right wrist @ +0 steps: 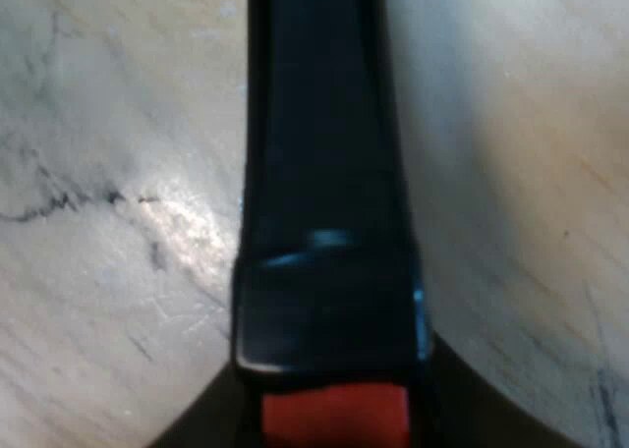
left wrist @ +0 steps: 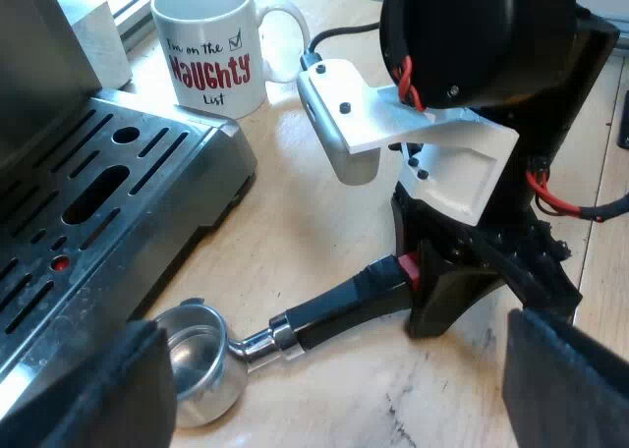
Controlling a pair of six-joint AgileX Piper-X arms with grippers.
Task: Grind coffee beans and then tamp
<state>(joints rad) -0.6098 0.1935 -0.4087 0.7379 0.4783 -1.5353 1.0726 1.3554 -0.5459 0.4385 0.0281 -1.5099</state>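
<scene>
item: metal holder (left wrist: 275, 335), held by the end of its handle in the right gripper. its round basket (left wrist: 197, 355) is sitting open side up just beside the drip tray (left wrist: 118, 193) of the espresso machine (left wrist: 39, 94), with bare metal showing inside. its dark handle (left wrist: 339, 301) is stretching away from the tray and ending in the red end (left wrist: 408, 268). item: right gripper (left wrist: 432, 301), pointing steeply down at the table, its arm rising almost upright above it and its tip sitting right at the red end. in the right wrist view the handle (right wrist: 324, 173) is running straight away from the camera over the table (right wrist: 118, 124), with the red end (right wrist: 334, 417) nearest. this claw is closed on the handle. item: left gripper (left wrist: 334, 379), hovering over the table and looking down at an angle on the holder. its two black fingers (left wrist: 88, 389) are spreading wide apart, one by the basket and the tray's edge, the other beyond the right arm, gripping nothing. item: mug (left wrist: 211, 50), white with red and black lettering, standing upright on the table near the tray's far corner, well apart from both grippers.
</scene>
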